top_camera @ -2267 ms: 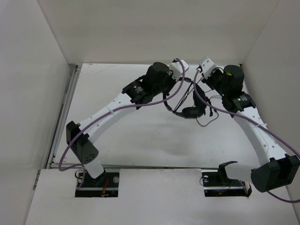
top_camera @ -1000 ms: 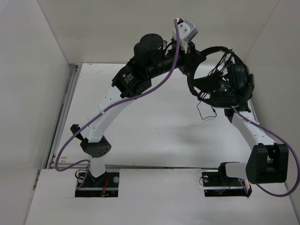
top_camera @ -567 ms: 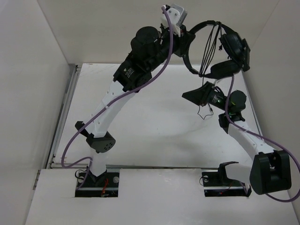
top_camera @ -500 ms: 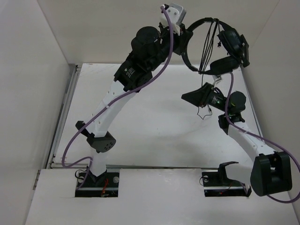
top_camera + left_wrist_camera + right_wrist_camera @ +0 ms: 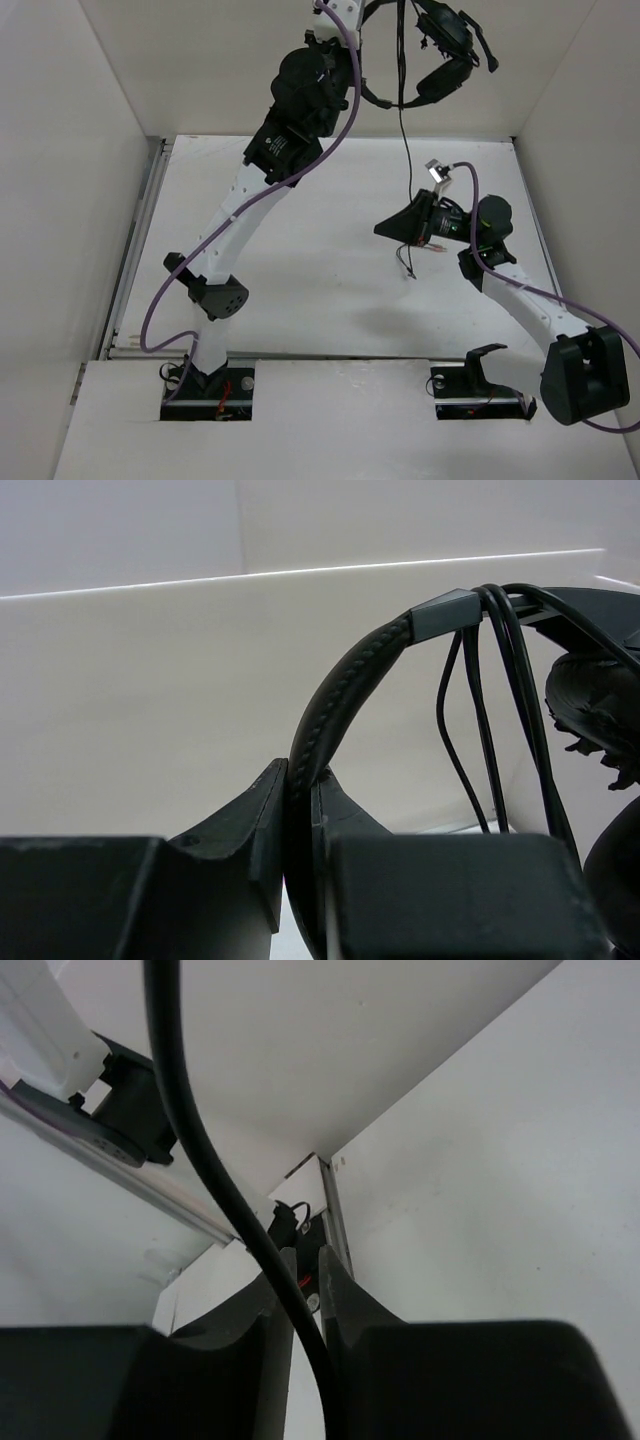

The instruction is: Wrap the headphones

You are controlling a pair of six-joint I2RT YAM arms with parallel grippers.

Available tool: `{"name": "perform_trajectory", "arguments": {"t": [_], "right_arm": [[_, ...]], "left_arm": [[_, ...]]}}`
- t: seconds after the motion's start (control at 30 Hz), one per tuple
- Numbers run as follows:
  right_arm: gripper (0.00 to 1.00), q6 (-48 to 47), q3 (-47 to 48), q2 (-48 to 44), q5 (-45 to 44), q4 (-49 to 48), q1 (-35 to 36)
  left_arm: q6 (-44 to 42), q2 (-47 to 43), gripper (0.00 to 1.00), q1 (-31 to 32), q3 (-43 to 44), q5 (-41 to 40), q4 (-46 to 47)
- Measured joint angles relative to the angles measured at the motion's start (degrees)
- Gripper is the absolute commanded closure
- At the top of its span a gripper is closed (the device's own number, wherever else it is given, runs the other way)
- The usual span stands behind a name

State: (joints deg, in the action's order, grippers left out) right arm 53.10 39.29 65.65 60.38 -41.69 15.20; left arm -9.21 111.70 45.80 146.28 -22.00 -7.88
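ITEM headphones [image 5: 440, 50] | loc: aloft nr back wall [image 5: 250, 60], headband [image 5: 340, 695] clenched in L gripper [image 5: 300, 800] | cord [image 5: 403, 120] hangs dwn thru R gripper [image 5: 305, 1280], fingers look nipped on it | step: wrap prob. part-done, strands lie over band | next: R takes cord up & round band, kept taut

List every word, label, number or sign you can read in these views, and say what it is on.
None can be read.
The headphones and their cord show no print.
Pale specks on the left arm's black motor housing may be a label, but they are too small to read.
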Motion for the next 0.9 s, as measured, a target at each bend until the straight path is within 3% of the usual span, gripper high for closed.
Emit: {"name": "perform_trajectory", "arguments": {"t": [0.13,0.43,0.7,0.9], "right_arm": [[0.92,-2.82,1.16,-0.04,2.38,3.48,1.64],[0.99,-11.47,8.13,-0.04,6.19,16.35,4.31],[1.00,-26.91,25.66,-0.02,6.43,39.87,1.86],[1.00,-46.03,38.88,0.85,-1.84,61.24,-0.37]], "left_arm": [[-1.92,0.90,0.99,-1.27,-0.11,-2.43,1.77],[-6.93,3.41,0.99,-2.91,-3.28,-5.68,5.99],[-15.41,3.54,0.99,-4.13,-17.46,-7.21,10.27],[-18.82,3.43,0.98,-2.86,-30.01,-7.13,10.21]]}}
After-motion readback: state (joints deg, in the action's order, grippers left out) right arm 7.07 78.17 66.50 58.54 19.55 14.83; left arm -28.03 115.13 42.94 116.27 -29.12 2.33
